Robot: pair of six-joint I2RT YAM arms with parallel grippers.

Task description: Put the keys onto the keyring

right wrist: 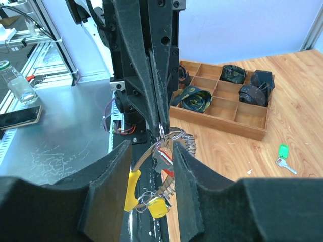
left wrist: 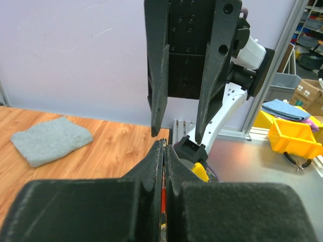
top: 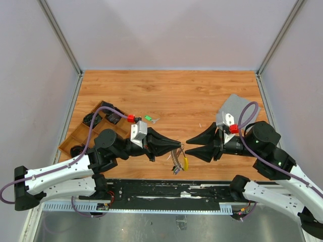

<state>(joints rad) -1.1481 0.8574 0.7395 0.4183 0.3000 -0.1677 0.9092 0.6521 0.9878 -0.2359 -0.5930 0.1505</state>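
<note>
My left gripper [top: 179, 144] is shut on the keyring [top: 177, 159], pinching it at the top so the bunch hangs in the air above the table. In the right wrist view the silver keyring [right wrist: 172, 135] dangles from the left gripper's closed tips [right wrist: 160, 120], with a red-headed key [right wrist: 168, 171], a yellow-headed key [right wrist: 158, 207] and a yellow curved piece [right wrist: 132, 187] below it. My right gripper [right wrist: 150, 149] is open, its fingertips just short of the hanging bunch. A green-headed key [top: 149, 119] lies alone on the wood. The left wrist view shows only a red sliver between the shut left gripper [left wrist: 165, 144].
A wooden compartment tray [top: 79, 132] with dark items sits at the left. A grey cloth [top: 233, 108] lies at the right behind the right arm. The black rail [top: 151, 189] runs along the near edge. A bottle [right wrist: 17, 83] and a phone [right wrist: 18, 117] are off the table.
</note>
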